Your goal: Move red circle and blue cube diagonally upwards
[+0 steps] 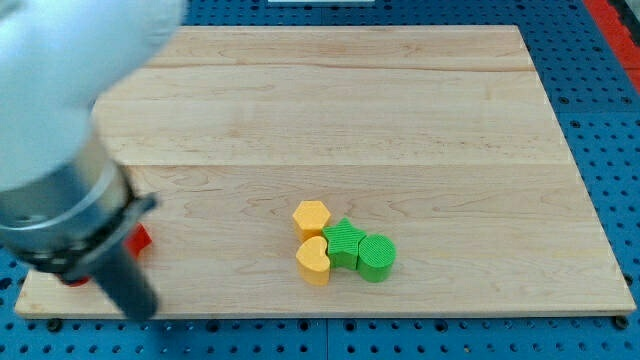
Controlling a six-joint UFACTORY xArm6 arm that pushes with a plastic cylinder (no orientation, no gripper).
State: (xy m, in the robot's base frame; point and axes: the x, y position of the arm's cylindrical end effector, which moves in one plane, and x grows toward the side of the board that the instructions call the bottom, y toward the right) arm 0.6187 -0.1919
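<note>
The wooden board fills most of the view, lying on a blue pegboard surface. My arm comes next in bulk, a blurred white and dark mass covering the view's left side, and my dark rod slants down from it toward the board's bottom left corner. I cannot make out my tip: the rod's lower end smears into blur near the board's bottom edge. I have no fingers to part or close, only this rod. Near the bottom centre sits a touching cluster: a green cylinder, a green star-like block, a yellow hexagon and a yellow heart. A small red block, perhaps the red circle, peeks out just beside my rod, mostly hidden. No blue cube shows.
</note>
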